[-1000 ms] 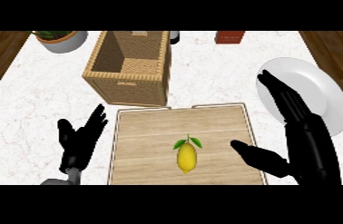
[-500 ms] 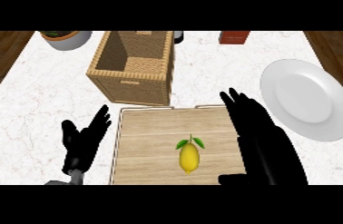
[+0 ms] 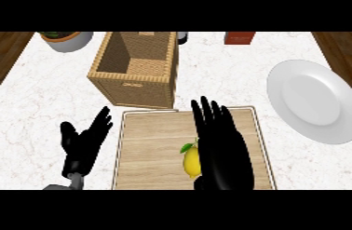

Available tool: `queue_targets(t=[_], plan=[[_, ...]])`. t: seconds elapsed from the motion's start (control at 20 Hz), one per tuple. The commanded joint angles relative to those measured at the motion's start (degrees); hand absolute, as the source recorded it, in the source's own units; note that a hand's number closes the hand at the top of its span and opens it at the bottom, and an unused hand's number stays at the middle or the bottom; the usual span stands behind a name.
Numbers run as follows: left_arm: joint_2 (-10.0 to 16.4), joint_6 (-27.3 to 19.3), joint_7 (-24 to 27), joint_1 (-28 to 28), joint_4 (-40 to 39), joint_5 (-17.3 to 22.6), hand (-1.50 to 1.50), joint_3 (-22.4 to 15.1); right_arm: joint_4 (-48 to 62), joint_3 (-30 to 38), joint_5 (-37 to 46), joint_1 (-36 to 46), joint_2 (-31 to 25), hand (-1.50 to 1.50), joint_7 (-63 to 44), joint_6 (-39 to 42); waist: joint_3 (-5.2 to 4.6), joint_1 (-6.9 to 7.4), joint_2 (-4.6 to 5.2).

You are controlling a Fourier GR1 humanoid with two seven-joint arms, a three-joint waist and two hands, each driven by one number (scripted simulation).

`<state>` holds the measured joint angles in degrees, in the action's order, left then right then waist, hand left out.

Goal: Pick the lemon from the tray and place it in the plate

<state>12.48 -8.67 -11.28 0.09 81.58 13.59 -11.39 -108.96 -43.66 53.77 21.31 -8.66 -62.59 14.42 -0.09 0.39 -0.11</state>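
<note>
Right hand (image 3: pixel 221 150), fingers straight and holding nothing, has swung left from beside the plate (image 3: pixel 309 98) to hang over the tray (image 3: pixel 151 131), covering the right side of the lemon (image 3: pixel 190 163). A grasp looks close, though nothing curls round the fruit yet. One table (image 3: pixel 41 98) carries one wicker basket (image 3: pixel 134 89), one tray, one plate well off to the right, one plant pot (image 3: pixel 69 42) and one red box (image 3: pixel 239 37). The left hand (image 3: pixel 84 145) rests open beside the tray. One lemon lies on the tray's near half.

text: none legible | labels: none | numbers: none
</note>
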Motion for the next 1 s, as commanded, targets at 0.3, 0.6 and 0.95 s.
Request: queue_targets(t=[0.3, 0.6, 0.95], plan=[[0.7, 2.1, 1.3, 1.8, -0.1, -0.1, 0.00, 1.7, 8.3, -2.1, 0.6, -1.0, 8.5, -1.50, -9.9, 3.6, 0.05, 0.06, 0.07], [-0.4, 1.3, -1.7, 4.4, 5.7, -1.5, 0.00, 0.0, 14.4, -6.3, 3.4, -3.0, 8.6, -1.50, -8.6, -4.2, 0.09, 0.18, 0.02], [-2.4, 1.8, 1.5, 1.3, -1.9, -2.3, 0.00, 1.3, 19.0, -6.1, 8.7, -4.0, 8.6, -1.50, -9.2, -3.6, 0.06, -0.06, 0.10]])
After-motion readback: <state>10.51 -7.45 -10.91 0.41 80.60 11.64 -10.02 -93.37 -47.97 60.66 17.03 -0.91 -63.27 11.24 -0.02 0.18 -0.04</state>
